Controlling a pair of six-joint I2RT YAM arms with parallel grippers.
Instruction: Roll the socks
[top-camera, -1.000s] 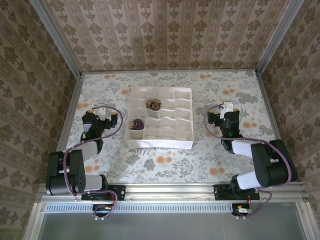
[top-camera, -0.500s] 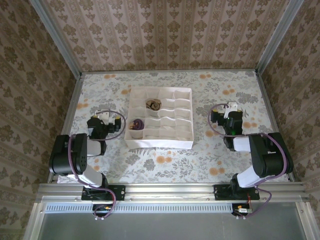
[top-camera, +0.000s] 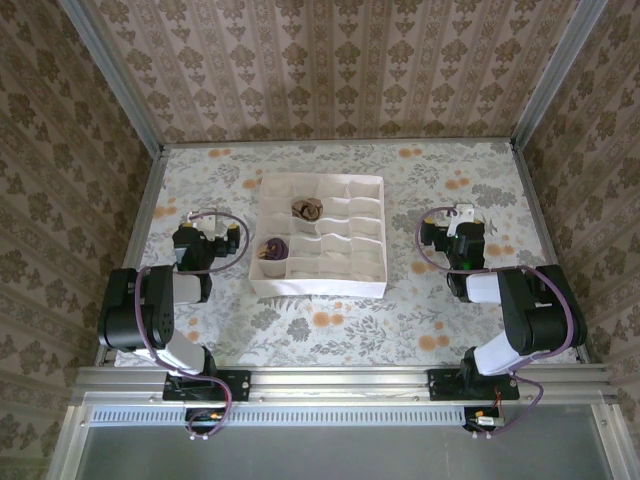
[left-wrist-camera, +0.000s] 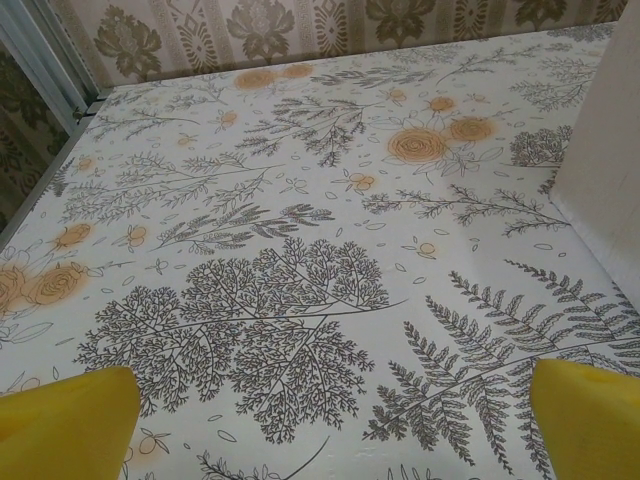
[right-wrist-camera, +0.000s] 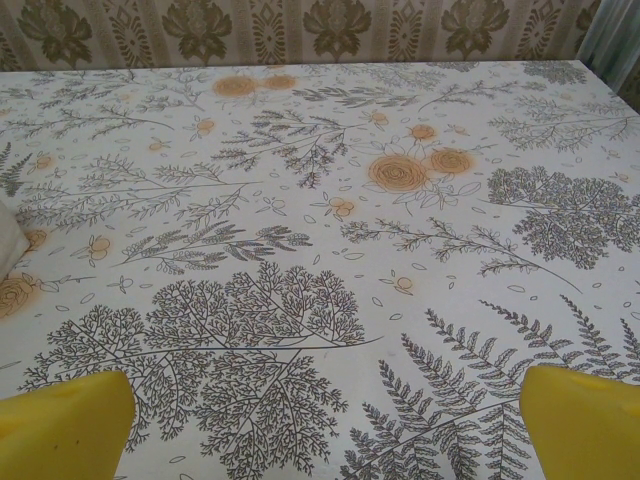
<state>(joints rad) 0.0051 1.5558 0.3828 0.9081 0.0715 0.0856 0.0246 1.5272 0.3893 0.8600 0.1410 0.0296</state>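
Note:
Two rolled socks lie in cells of the white divider box (top-camera: 370, 270). The brown-tan argyle sock (top-camera: 306, 209) is in a far-left cell, and the dark purple sock (top-camera: 272, 247) is in a near-left cell. My left gripper (top-camera: 194, 236) rests low over the table, left of the box, apart from it. In the left wrist view it (left-wrist-camera: 328, 430) is open, its yellow fingertips (left-wrist-camera: 62, 422) wide apart over bare cloth. My right gripper (top-camera: 461, 224) sits right of the box. It (right-wrist-camera: 322, 425) is open too, holding nothing.
The box's white wall (left-wrist-camera: 612, 150) stands close at the right of the left wrist view, and its corner (right-wrist-camera: 8, 238) shows at the left of the right wrist view. The floral tablecloth (top-camera: 330, 320) covers the table. Patterned walls and metal posts enclose it.
Both arms have moved their elbows forward, grippers drawn slightly nearer. Both grippers stay open. The socks and the box have not moved.

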